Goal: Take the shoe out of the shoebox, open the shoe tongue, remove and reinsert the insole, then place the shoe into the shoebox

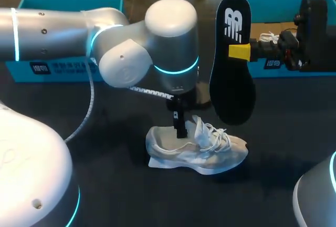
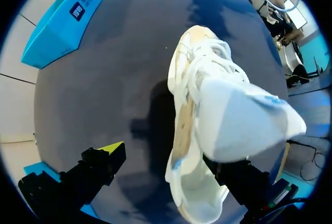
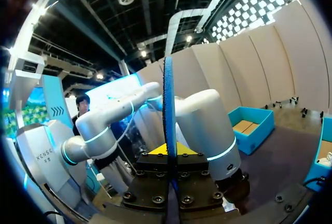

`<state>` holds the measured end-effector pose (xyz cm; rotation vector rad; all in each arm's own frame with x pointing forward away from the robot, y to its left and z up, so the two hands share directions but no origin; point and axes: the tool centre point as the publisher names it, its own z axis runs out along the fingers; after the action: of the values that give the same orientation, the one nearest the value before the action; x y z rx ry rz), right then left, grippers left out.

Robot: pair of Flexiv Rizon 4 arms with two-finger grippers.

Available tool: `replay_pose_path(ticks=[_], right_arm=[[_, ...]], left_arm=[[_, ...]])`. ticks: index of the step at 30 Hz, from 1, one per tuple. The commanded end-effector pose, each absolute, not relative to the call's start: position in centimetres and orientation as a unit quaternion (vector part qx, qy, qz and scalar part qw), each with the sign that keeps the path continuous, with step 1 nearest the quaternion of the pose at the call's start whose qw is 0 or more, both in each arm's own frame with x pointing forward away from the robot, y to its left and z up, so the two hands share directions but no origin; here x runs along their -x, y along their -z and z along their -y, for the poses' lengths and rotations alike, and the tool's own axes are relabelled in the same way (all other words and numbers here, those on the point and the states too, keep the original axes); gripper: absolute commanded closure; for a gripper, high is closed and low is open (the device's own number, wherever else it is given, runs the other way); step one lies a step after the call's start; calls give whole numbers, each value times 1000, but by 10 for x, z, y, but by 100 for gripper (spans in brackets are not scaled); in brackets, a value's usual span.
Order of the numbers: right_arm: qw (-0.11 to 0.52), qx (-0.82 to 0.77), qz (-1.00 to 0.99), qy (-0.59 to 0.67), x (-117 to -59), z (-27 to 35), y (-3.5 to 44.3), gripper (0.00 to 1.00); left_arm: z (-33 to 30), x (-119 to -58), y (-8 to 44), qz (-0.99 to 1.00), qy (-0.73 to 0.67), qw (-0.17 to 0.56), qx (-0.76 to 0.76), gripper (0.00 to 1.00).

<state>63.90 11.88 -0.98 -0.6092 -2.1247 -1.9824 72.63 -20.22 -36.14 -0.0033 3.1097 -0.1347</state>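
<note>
A white laced shoe (image 1: 202, 147) stands upright on the dark table, toe to the right. My left gripper (image 1: 180, 126) points down at its heel end and is open: one finger (image 2: 236, 175) is at the shoe's (image 2: 207, 105) opening, while the yellow-tipped one (image 2: 111, 150) stands well clear over bare table. The black insole (image 1: 232, 74) hangs upright above the shoe's toe, with my right gripper (image 1: 240, 52) shut on its edge. In the right wrist view the insole (image 3: 168, 99) shows edge-on, pinched between the yellow tips of the right gripper (image 3: 167, 149).
An open blue shoebox (image 1: 68, 69) stands at the back left. A second blue box (image 1: 278, 6) with brown paper and white laces inside stands at the back right, behind my right arm. My left arm's bulky elbow (image 1: 157, 43) hangs over the table's middle.
</note>
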Motion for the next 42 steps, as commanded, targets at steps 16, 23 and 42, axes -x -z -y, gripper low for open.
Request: replay_pose_path(ticks=[16, 23, 42], right_arm=[[87, 204, 713, 665, -641, -121, 11, 100], [87, 204, 713, 665, -641, -121, 11, 100], [87, 204, 713, 665, -641, -121, 11, 100]], left_arm=[[206, -713, 379, -999, 35, -3, 1, 100], [204, -710, 376, -999, 45, 8, -8, 100], [177, -718, 315, -948, 84, 120, -283, 100]])
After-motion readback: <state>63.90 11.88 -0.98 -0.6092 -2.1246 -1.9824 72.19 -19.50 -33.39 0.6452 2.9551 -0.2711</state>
